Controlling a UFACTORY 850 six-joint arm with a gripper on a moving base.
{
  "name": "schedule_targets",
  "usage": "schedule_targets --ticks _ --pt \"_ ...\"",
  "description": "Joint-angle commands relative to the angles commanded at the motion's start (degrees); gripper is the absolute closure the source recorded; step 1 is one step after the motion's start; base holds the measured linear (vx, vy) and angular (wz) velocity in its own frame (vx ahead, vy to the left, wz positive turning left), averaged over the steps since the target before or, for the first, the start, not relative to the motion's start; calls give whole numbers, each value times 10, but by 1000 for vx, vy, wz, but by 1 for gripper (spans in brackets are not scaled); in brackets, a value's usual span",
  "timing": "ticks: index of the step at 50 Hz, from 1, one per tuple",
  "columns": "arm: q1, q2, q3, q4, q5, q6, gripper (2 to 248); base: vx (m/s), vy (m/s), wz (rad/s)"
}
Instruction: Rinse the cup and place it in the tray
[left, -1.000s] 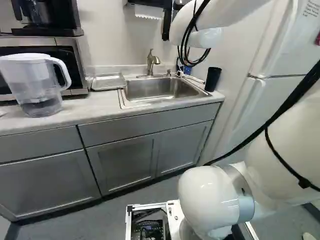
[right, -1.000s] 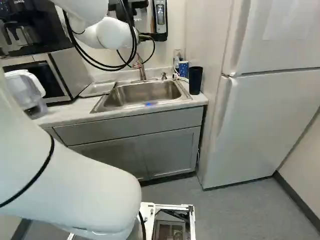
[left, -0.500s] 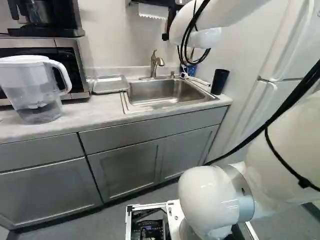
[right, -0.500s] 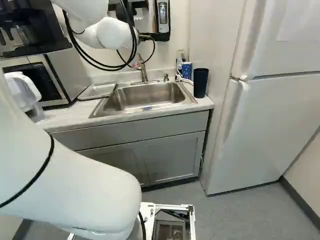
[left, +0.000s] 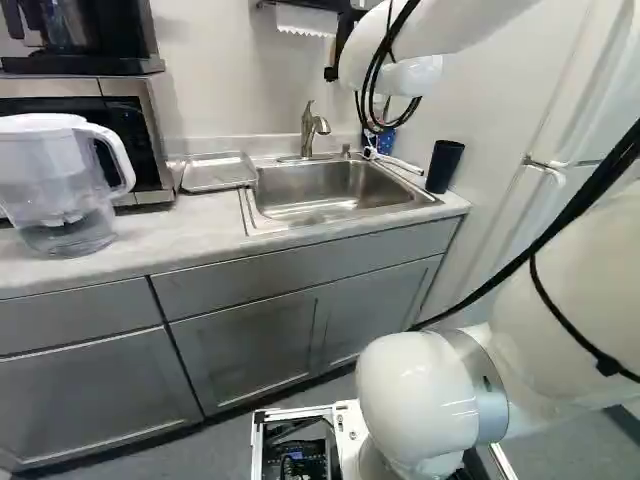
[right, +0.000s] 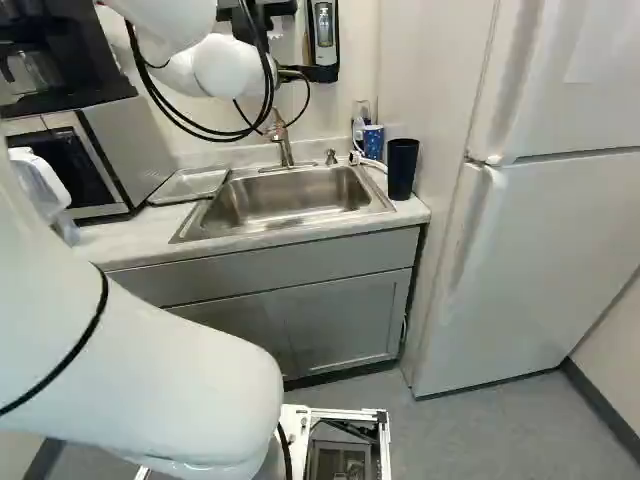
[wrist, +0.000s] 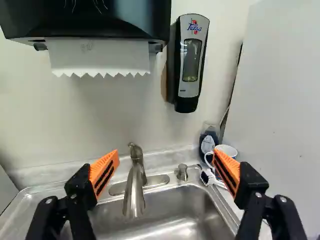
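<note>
One cup (wrist: 230, 150) | ahead of open tool (wrist: 165, 156) | partly hidden by it

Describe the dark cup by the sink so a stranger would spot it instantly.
Find the metal sink set in the counter. Beside it, toward the white refrigerator, stands a tall, dark cup. Unlike the blue-and-white cup behind it, this one is plain and near black.

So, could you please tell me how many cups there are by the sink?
2: the tall dark cup on the counter beside the sink, and the blue patterned mug behind it. The arm may hide others.
</note>
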Motion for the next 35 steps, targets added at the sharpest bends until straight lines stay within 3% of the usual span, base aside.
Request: schedule_targets --ticks 19,35 --pt "0 -4 -4 0 0 0 3 0 0 0" --pt "0 -31 -28 0 -4 0 3 0 0 0"
